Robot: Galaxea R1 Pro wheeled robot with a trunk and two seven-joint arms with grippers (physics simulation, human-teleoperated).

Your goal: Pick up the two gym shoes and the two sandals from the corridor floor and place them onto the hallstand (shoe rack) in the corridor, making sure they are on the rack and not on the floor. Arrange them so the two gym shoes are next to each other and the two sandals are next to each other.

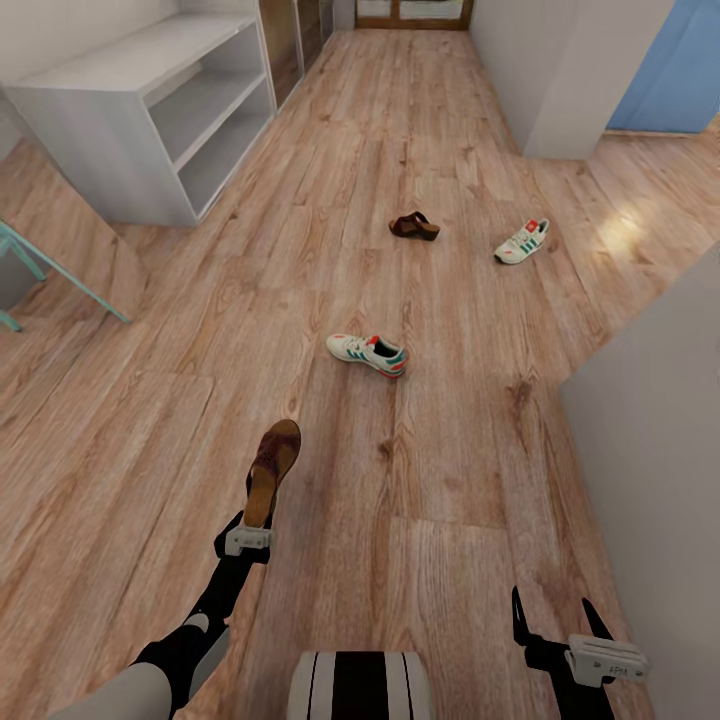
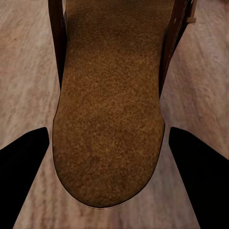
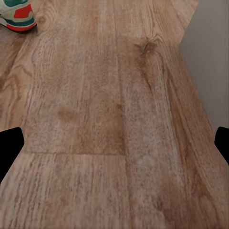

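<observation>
My left gripper (image 1: 250, 528) is shut on the heel end of a brown sandal (image 1: 272, 470), which is held above the corridor floor (image 1: 420, 470); its tan footbed (image 2: 109, 114) lies between my black fingers (image 2: 21, 167). The other sandal (image 1: 413, 226) lies on the floor further ahead. One gym shoe (image 1: 367, 353) rests mid-floor just beyond the held sandal, and its heel (image 3: 16, 14) shows in the right wrist view. A second gym shoe (image 1: 522, 241) lies far right. My right gripper (image 1: 558, 612) hangs open over bare planks. The grey hallstand (image 1: 150, 105) stands at the upper left.
A grey wall (image 1: 650, 480) juts in on the right, close to my right arm. A teal chair leg (image 1: 60, 275) slants at the left edge. Another wall corner (image 1: 560, 80) and a blue door (image 1: 670, 65) stand far right. A doorway closes the corridor's far end.
</observation>
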